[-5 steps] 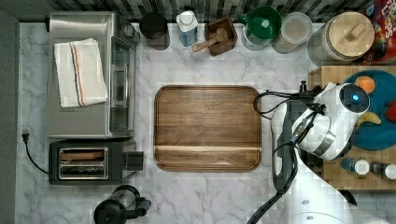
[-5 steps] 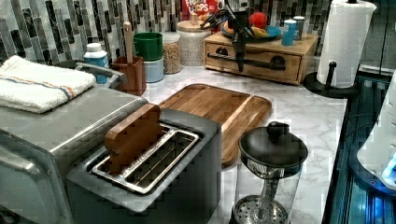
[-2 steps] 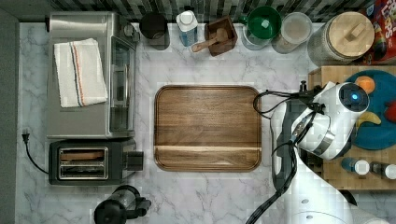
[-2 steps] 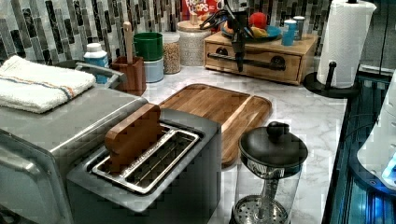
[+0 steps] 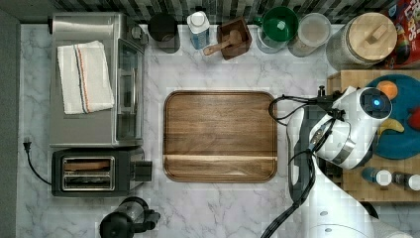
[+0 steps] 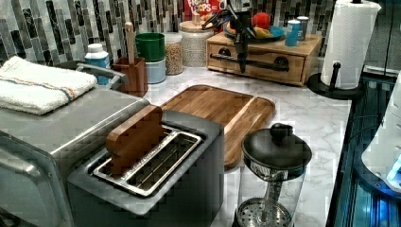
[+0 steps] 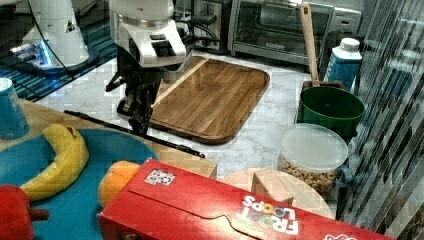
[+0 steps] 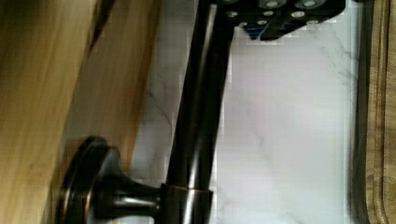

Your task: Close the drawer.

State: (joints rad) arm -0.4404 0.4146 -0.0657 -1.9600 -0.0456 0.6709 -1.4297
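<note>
The drawer (image 6: pixel 257 59) sits in the wood box under the blue plate (image 6: pixel 274 33), front nearly flush. The gripper (image 6: pixel 243 66) hangs at the dark handle bar (image 6: pixel 250 60); how its fingers stand I cannot tell. A slanted push could slide off the bar. Nothing has shifted in 1 second.
</note>
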